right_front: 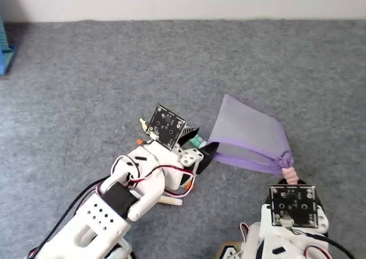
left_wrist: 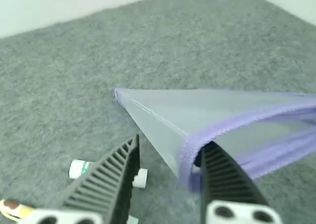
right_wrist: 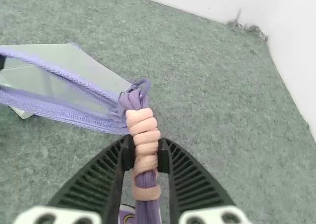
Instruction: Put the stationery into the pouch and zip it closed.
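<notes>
— Where do we find the pouch [right_front: 249, 134]?
— We see it in the air above the grey carpet [right_front: 86, 70] between the two arms, lilac, its zip edge turned towards them.
— And what do we see at the zip?
— A pink knotted cord [right_wrist: 143, 130] hangs from one end of the pouch. The right gripper [right_wrist: 144, 152] is clamped on that cord, a finger pressed to each side.
— How do we find the left gripper [left_wrist: 170, 145]?
— Its jaws stand apart at the pouch's other end. We see the zip edge touching one finger [left_wrist: 219, 172], while the other is clear of the pouch, over carpet.
— Do we see any stationery?
— We spot a small white tube [left_wrist: 84, 168] with a green band on the carpet, just beside the left gripper and outside the pouch. A yellowish item [left_wrist: 12, 209] lies near it, and we cannot tell what it is.
— And beyond that?
— A white wall [right_front: 183, 2] along the carpet's far edge.
</notes>
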`<state>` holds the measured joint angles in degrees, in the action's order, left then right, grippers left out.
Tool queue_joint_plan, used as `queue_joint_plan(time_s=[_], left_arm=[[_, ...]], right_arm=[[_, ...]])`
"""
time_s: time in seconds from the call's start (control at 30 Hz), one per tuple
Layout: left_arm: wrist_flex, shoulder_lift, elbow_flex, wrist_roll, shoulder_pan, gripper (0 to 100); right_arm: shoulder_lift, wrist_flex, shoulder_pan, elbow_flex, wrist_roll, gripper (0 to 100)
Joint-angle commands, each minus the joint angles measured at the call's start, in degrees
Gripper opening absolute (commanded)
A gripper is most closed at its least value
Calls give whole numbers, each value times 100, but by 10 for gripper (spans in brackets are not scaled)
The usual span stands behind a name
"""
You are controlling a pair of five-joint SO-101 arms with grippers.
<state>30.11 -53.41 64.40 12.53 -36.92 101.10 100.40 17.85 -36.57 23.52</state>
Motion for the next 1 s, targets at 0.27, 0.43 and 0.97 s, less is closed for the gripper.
queue_joint_plan(time_s=[0.27, 0.43, 0.97], left_arm=[[-360, 2831, -1358, -35, -9, 118], [633, 2699, -2044, -18, -44, 13], [3297, 255, -3090, -53, 1653, 12]], right_arm=[[13, 189, 31, 62, -378, 7], [13, 40, 31, 62, -624, 7], [-189, -2527, -1420, -1125, -1626, 7]])
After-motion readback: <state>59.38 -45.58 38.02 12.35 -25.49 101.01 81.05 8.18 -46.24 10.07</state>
